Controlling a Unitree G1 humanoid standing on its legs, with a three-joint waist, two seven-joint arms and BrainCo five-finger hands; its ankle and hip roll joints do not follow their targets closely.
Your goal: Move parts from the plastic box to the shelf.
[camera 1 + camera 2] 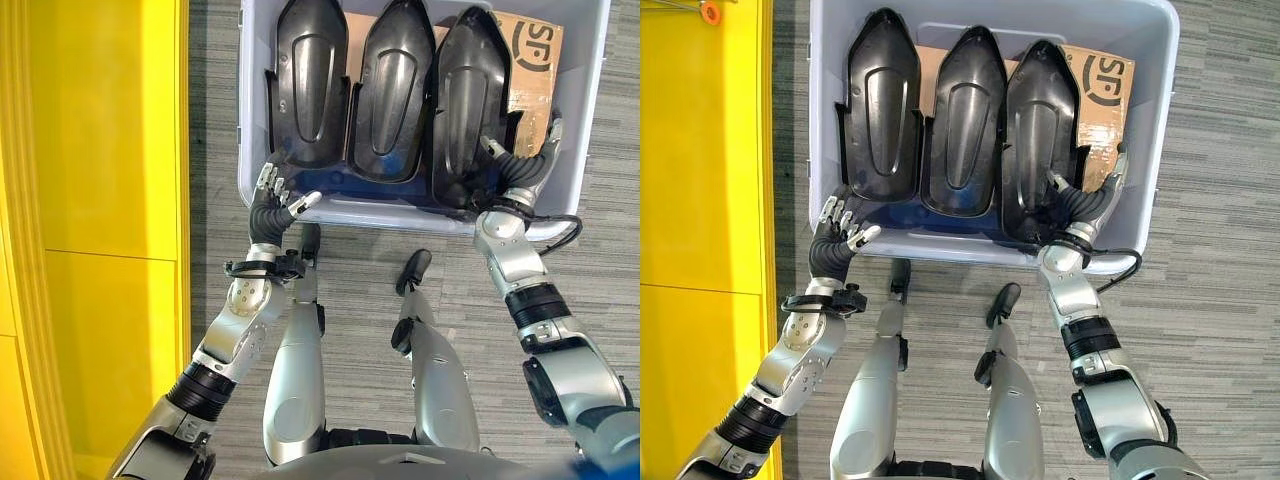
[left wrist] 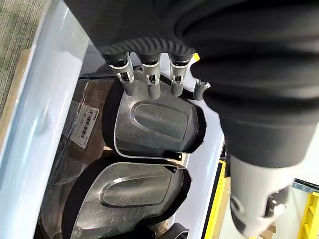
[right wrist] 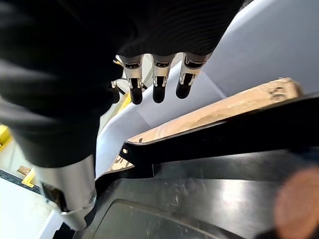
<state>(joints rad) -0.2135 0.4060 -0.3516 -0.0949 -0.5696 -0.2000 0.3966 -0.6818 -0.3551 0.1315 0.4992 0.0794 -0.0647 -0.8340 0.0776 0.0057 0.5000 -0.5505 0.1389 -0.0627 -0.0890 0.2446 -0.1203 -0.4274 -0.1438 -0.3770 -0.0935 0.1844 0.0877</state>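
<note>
Three black moulded parts stand side by side in a pale plastic box (image 1: 400, 212): a left part (image 1: 310, 80), a middle part (image 1: 392, 90) and a right part (image 1: 470, 90). My left hand (image 1: 275, 205) hovers at the box's near left corner, fingers (image 2: 152, 74) straight and holding nothing, just short of the left part (image 2: 154, 124). My right hand (image 1: 520, 175) is inside the box at its near right. Its thumb lies by the right part's near end and its fingers (image 3: 159, 79) reach straight along the gap between that part (image 3: 224, 164) and the box wall.
A brown cardboard sheet (image 1: 530, 60) lies under the parts at the box's far right. A yellow shelf unit (image 1: 100, 200) runs along the left side. Grey carpet (image 1: 600, 260) surrounds the box.
</note>
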